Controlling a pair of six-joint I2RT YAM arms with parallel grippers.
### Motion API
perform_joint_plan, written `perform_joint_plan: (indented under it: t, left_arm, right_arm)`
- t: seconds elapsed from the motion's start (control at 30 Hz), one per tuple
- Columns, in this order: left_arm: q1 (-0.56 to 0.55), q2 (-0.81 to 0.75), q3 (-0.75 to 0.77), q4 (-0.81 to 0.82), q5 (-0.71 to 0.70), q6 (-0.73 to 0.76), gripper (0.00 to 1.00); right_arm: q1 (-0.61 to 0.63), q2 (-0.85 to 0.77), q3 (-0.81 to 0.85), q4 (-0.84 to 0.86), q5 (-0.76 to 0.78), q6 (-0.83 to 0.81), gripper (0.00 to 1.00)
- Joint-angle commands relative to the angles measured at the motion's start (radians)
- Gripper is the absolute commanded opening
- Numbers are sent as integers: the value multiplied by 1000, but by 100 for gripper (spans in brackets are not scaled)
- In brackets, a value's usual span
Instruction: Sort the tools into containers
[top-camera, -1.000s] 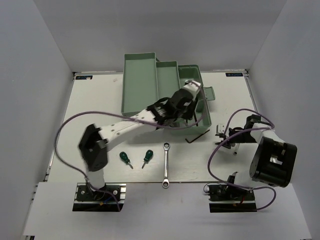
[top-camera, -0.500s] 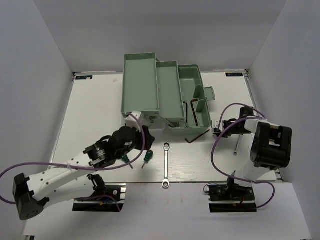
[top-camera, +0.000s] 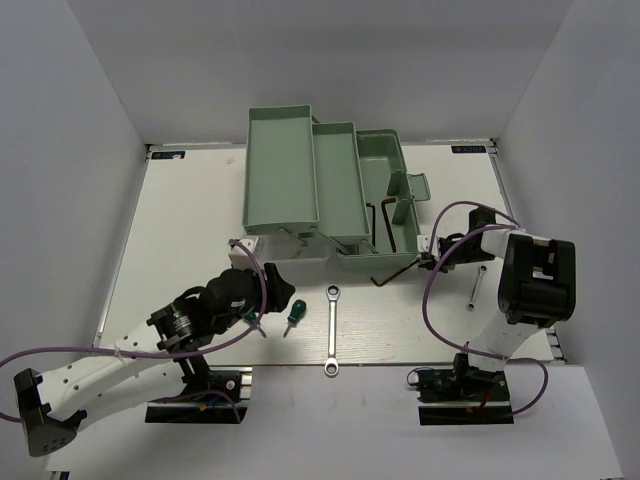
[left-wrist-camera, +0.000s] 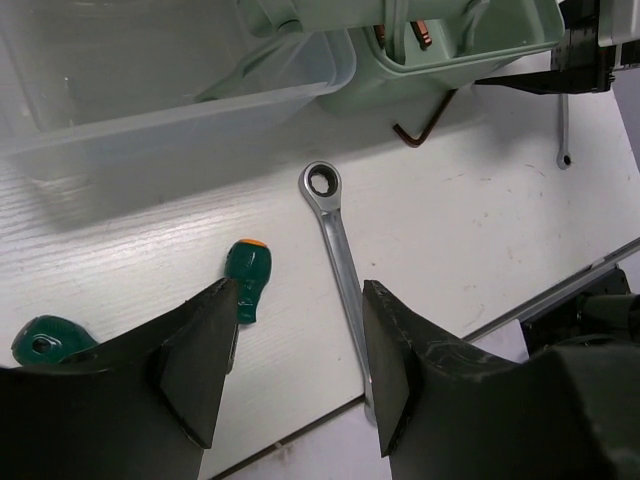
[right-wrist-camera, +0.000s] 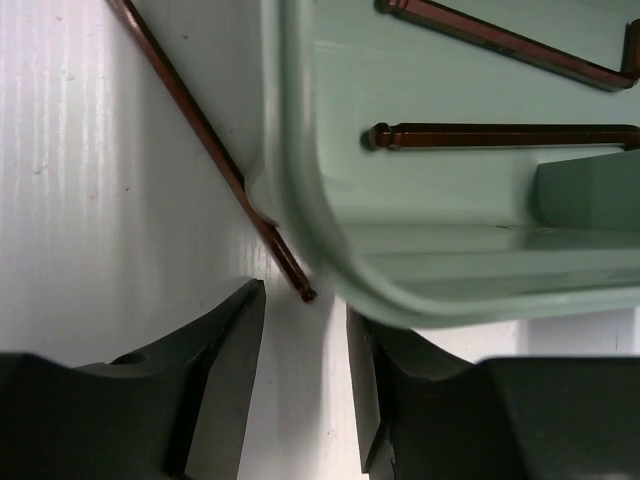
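Right gripper (right-wrist-camera: 300, 312) spread, empty, at the tip of the hex key (right-wrist-camera: 200, 125), which lies on the table (right-wrist-camera: 90, 200) against the toolbox base (right-wrist-camera: 330, 250); we judge it light, stiff, thin, slippery; pinch mid-shank; half a second ago we sat further right; left gripper (left-wrist-camera: 295, 320) spread too.

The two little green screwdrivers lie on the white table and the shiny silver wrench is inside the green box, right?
No. The shiny silver wrench lies on the white table too, outside the pale green toolbox; the top external view shows it.
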Motion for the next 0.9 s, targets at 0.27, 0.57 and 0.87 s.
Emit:
perform_joint_plan:
  t: [0.27, 0.57, 0.87]
  left_arm:
    - [1, 7, 27, 1, -6, -15, 63]
    - [1, -2, 47, -20, -15, -15, 63]
    - [1, -22, 47, -20, -15, -15, 63]
  right_arm:
    - [28, 61, 28, -22, 8, 15, 43]
    - [26, 139, 108, -235, 65, -97, 35]
    - [22, 101, 65, -281, 146, -177, 30]
